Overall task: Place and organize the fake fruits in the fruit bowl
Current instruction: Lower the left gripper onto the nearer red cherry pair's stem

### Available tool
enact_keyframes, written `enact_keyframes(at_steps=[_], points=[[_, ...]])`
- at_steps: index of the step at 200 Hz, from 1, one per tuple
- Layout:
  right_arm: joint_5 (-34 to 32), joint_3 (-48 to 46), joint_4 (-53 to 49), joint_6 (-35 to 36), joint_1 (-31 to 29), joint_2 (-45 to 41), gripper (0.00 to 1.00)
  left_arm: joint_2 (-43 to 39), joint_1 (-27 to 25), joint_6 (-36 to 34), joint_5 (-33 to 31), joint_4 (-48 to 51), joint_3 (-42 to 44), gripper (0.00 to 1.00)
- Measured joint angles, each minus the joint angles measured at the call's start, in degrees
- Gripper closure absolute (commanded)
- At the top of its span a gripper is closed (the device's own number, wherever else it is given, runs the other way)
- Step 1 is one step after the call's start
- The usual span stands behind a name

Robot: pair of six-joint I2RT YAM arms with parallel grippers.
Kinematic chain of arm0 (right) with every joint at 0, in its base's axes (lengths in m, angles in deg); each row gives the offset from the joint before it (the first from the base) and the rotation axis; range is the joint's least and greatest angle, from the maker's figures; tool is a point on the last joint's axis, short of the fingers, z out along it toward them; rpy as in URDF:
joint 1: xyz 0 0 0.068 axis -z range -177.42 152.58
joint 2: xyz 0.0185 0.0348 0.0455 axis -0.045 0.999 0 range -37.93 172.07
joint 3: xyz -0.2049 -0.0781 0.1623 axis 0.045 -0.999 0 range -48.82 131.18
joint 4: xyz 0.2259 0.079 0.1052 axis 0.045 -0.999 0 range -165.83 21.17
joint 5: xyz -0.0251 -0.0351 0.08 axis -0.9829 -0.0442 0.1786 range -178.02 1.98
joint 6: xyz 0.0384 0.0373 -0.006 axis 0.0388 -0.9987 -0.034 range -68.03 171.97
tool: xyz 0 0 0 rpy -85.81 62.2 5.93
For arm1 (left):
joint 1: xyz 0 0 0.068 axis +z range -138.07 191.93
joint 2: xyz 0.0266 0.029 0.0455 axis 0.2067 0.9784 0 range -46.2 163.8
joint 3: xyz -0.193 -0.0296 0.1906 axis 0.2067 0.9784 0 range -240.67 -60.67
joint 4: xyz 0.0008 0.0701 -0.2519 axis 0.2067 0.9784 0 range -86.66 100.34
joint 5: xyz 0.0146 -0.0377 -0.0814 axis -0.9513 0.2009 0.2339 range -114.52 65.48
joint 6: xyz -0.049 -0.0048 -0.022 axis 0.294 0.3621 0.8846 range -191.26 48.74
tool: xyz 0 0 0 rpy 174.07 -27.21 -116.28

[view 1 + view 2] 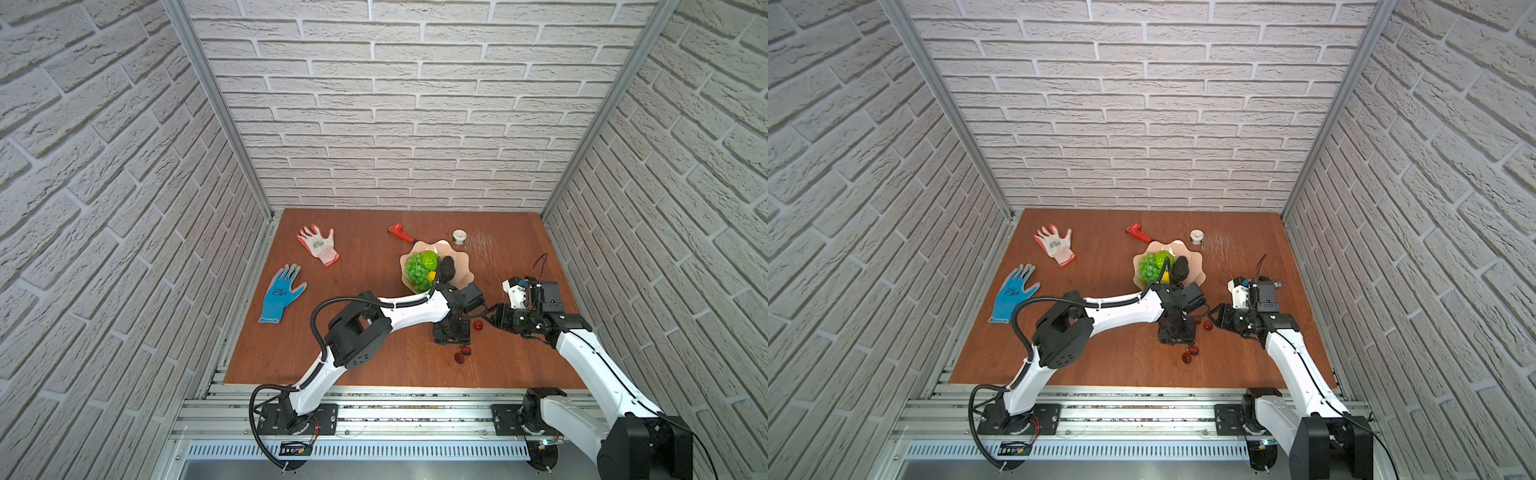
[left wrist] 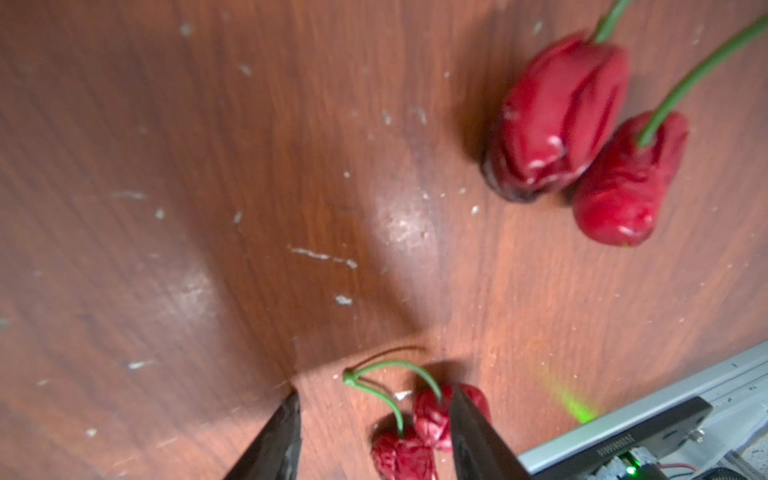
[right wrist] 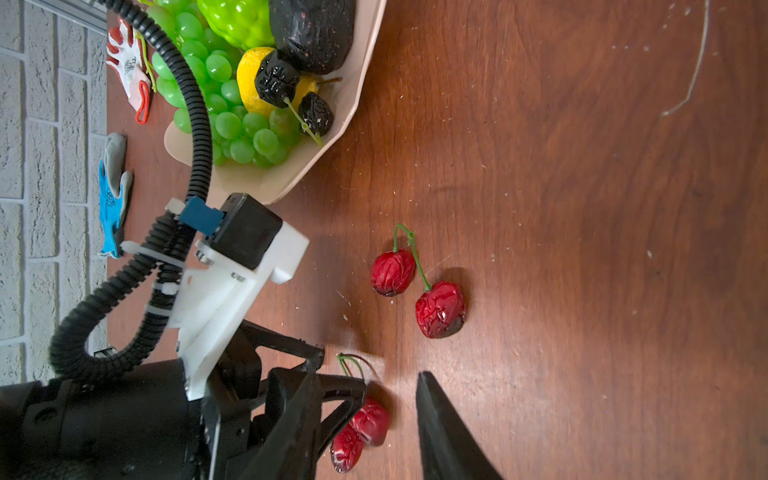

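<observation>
The left gripper (image 2: pixel 374 397) points down at the scuffed brown wood-grain desk (image 1: pixel 365 332) near its front edge. Its tapered black fingers (image 2: pixel 274 440) are spread either side of a wrinkled red cherry pair (image 2: pixel 428 415) joined by thin green stems. One finger overlaps a cherry; whether it presses I cannot tell. A second glossy red pair (image 3: pixel 440 309) lies loose just beside it. The right gripper (image 3: pixel 368 378) has its pointed fingers apart around nothing. Nearer the far edge, the scalloped, faceted pale pink fruit bowl (image 1: pixel 460 266) holds a beaded green grape bunch (image 1: pixel 417 272), bumpy lime-green ball (image 1: pixel 429 259), rough dark avocado (image 1: pixel 448 269), yellow pear (image 3: pixel 249 79) and shrivelled dark cherry pair (image 3: pixel 291 91)
</observation>
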Motion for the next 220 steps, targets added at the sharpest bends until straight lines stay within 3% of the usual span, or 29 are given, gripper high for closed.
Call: enact_keyframes(at_steps=[72,99,134,148,160,197,220], points=[[1.16,-0.74,1.11,0.28,0.07,-0.04,0.61,0.63,-0.48,0.39,1.95,1.38,-0.31,0.79],[1.27,-0.98,1.42,0.28,0.07,-0.04,0.61,0.74,-0.57,0.66,2.49,1.46,-0.31,0.84],[1.33,-0.98,1.97,0.31,0.07,-0.04,0.61,0.74,-0.63,0.61,2.47,1.55,-0.31,0.98],[1.46,-0.98,2.10,0.33,0.07,-0.04,0.61,0.74,-0.63,0.50,2.32,1.46,-0.31,0.96],[1.51,-0.98,2.16,0.35,0.07,-0.04,0.61,0.74,-0.63,0.44,2.29,1.38,-0.28,0.84],[1.66,-0.98,2.16,0.63,0.07,-0.04,0.61,-0.44,-0.63,-0.85,2.14,-1.70,1.70,0.64],[1.66,-0.98,2.16,0.72,0.07,-0.04,0.62,-2.25,-0.63,-1.33,2.56,-4.39,4.74,0.59]])
